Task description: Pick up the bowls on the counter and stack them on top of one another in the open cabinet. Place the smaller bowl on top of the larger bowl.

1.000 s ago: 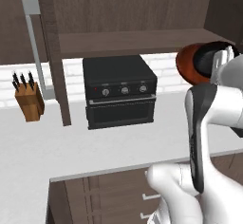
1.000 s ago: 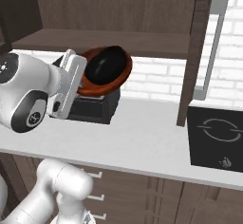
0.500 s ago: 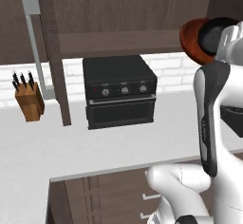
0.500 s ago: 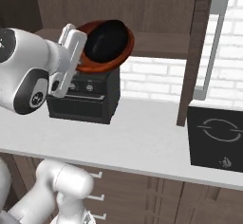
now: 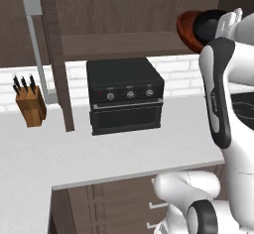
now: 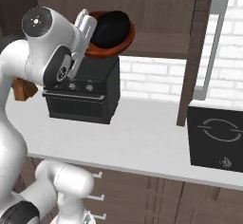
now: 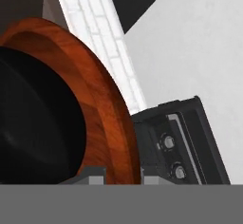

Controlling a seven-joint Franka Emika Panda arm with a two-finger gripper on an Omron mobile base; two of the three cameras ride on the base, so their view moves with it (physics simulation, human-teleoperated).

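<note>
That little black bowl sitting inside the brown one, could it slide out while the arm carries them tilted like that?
Possibly. The smaller bowl looks glossy, so probably slippery, and it rests loose inside the larger bowl, which the gripper pinches by the rim only. Both sit steeply tilted, so a jolt might shift it. The deep nesting likely helps hold it.

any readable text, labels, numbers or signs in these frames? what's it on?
No readable words or numbers.
Dark panel on the counter: white circular-arrow symbol plus a small mark below, no letters.
Oven: three knobs and a red dot, no legible markings.
Bowls, knife block: no print.
</note>
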